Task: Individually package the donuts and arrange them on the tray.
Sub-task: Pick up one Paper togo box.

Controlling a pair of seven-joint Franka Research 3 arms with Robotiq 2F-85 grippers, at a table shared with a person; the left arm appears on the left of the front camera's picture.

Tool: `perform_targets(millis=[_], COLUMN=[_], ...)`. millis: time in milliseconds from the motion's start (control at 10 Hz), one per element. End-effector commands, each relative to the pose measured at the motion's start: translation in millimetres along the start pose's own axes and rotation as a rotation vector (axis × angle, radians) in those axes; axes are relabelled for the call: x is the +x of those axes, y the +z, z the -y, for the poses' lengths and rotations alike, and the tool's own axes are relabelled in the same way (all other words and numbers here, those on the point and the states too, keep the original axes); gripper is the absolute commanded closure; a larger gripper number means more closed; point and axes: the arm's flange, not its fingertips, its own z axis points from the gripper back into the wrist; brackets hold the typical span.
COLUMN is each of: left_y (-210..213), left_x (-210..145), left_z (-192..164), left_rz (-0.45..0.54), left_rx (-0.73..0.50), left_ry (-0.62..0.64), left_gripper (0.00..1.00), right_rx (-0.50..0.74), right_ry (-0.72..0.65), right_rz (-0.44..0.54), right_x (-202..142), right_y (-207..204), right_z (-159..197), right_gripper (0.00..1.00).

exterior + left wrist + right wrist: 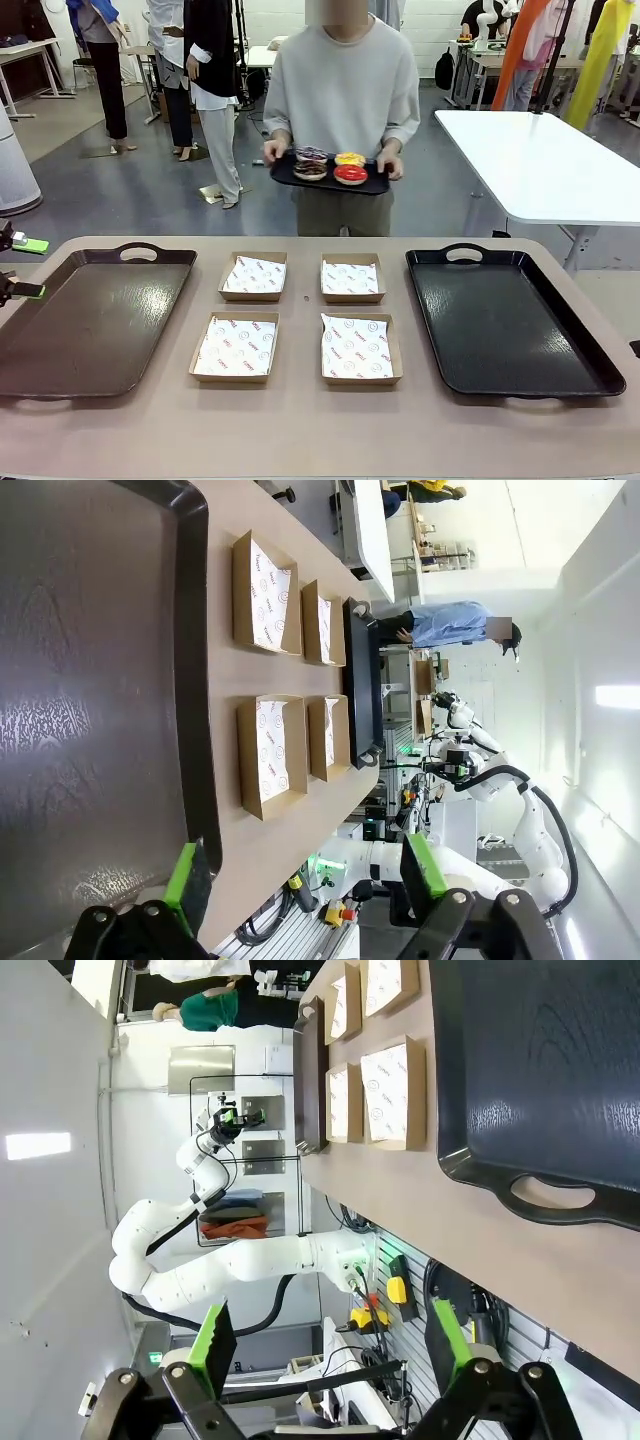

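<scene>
A person behind the far edge of the table holds a small black serving tray point(374, 185) with both hands. On it lie the donuts: a yellow-glazed one point(350, 158), a glossy red one point(350, 175), a sprinkled one point(311, 154) and a dark chocolate one point(309, 172). My left gripper point(25, 268) hovers open at the table's left edge, beside the large left tray point(90, 320). In the left wrist view, the left gripper point(305, 872) has nothing between its green pads. The right gripper point(332, 1340) is open too, off the near end of the right tray point(540, 1070).
Four paper-lined cardboard boxes sit in a two-by-two block mid-table: far left point(253, 277), far right point(352, 278), near left point(235, 348), near right point(360, 347). A large black tray point(510, 320) lies to their right. A white table point(540, 160) stands behind.
</scene>
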Motion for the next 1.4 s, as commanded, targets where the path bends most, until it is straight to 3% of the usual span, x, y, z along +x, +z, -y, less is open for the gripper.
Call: perform_targets(millis=[0,1300], left_y=[1.0,1.0], left_x=[-0.7,-0.7], left_z=[0.4,0.4], left_rz=[0.011,0.011], left_rx=[-0.023,-0.023], left_ry=[0.006,0.006], left_gripper=[0.0,0.0], right_rx=[0.01,0.01], right_ry=[0.0,0.0], right_rz=[-0.005,-0.005], right_x=[-0.5,-0.5], right_y=[-0.8,-0.8], right_z=[-0.6,-0.6], right_gripper=[0.0,0.0])
